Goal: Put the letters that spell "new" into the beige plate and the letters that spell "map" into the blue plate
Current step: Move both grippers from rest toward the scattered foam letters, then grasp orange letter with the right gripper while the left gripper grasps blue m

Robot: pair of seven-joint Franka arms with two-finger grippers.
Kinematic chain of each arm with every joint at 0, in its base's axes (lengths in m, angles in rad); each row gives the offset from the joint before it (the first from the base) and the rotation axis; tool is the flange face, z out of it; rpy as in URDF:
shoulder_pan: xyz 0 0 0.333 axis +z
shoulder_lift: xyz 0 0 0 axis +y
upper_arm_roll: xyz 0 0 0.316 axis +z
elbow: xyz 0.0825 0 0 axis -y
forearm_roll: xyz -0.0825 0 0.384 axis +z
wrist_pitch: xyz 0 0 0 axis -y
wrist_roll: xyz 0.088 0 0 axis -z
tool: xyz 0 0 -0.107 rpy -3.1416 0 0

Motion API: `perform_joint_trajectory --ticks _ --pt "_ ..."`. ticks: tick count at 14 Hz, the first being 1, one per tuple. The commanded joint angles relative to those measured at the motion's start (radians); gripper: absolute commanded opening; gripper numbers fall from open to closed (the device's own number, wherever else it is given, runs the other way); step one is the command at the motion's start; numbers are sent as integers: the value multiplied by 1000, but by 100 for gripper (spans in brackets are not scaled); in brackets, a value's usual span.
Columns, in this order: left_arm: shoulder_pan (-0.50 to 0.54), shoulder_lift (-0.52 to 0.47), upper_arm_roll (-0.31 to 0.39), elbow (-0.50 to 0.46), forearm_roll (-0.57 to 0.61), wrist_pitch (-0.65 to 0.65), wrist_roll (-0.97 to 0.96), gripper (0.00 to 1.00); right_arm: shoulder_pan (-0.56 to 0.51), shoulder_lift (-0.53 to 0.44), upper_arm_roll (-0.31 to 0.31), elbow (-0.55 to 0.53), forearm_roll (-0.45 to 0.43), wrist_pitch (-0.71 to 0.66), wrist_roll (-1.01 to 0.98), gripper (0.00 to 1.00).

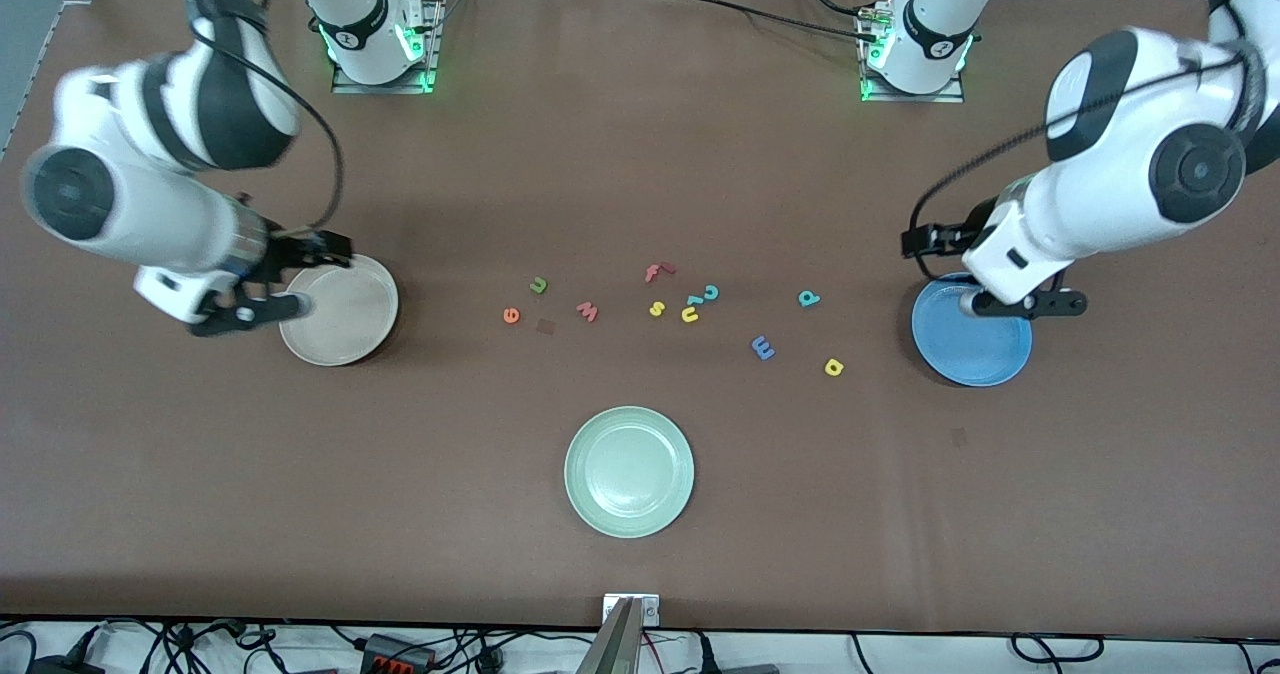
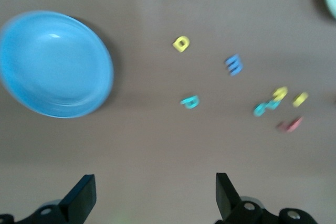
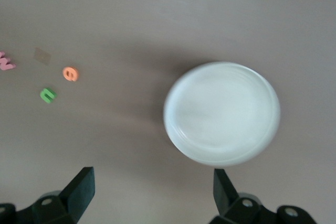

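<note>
Right, from the front camera: the brown desk (image 1: 640, 154) carries the round pale beige plate (image 1: 345, 314) at the right arm's end and the round bright blue plate (image 1: 975, 339) at the left arm's end, with a pale green plate (image 1: 629, 471) nearer the camera between them. The right pincer (image 1: 262, 279) hangs over the beige plate's edge, the left pincer (image 1: 1000, 299) over the blue plate's edge; this view does not settle their fingers. Scattered between the plates: dark green n-shaped letter (image 1: 538, 285), orange e (image 1: 511, 315), pinkish-red w (image 1: 587, 311), then red f (image 1: 657, 272), yellow s (image 1: 656, 308), yellow u (image 1: 690, 313), teal c (image 1: 711, 293), and toward the blue plate the teal stemmed letter (image 1: 808, 298), blue m (image 1: 763, 347) and yellow stemmed letter (image 1: 834, 366). Both plates hold no letters.

Over to the left wrist: here the left pincer (image 2: 152, 198) shows its fingers spread wide, nothing between them. Blue plate (image 2: 55, 64), yellow stemmed letter (image 2: 181, 43), blue m (image 2: 234, 65) and teal stemmed letter (image 2: 190, 102) all lie on the bare desk, the letters clear of the plate.

Right wrist now: the right pincer (image 3: 152, 195) is likewise wide apart and holding nothing. Beige plate (image 3: 221, 113) sits blank; orange e (image 3: 70, 73), green letter (image 3: 48, 95) and a sliver of the w (image 3: 5, 62) lie well apart from it.
</note>
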State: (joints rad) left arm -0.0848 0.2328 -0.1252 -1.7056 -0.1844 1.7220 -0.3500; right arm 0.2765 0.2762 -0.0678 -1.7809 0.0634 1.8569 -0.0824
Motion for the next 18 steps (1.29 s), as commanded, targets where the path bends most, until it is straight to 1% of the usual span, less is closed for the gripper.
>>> perform_joint_trajectory --ticks 1,3,4,6,9,10,12,13,14,16,18 --pt "-58 94 2 15 -38 103 -200 100 104 82 -10 -26 16 103 48 100" --pt "-116 172 2 12 -35 204 -347 100 157 139 -10 -26 18 146 79 100" --pt "-148 209 2 14 -8 252 -409 100 176 167 -10 -25 18 157 110 100" --pt "-194 288 1 14 118 350 -474 100 203 217 -10 -25 16 230 151 100" --pt "-207 364 -4 17 123 477 -491 99 263 268 -10 -18 18 309 245 99" --pt "-210 378 -4 17 123 505 -491 93 280 287 -10 -18 18 341 285 94" --pt "-222 427 -4 26 123 571 -492 81 296 326 -12 -18 16 405 335 90" --pt "-240 445 -2 27 126 599 -492 74 293 342 -12 -17 18 424 349 85" --pt "-243 453 -2 29 134 606 -491 71 294 351 -10 -17 18 432 374 77" --pt "-245 473 -2 30 135 611 -485 66 294 363 -10 -8 18 433 437 71" --pt "-245 487 -2 30 135 634 -486 63 294 365 -10 -8 19 433 452 63"
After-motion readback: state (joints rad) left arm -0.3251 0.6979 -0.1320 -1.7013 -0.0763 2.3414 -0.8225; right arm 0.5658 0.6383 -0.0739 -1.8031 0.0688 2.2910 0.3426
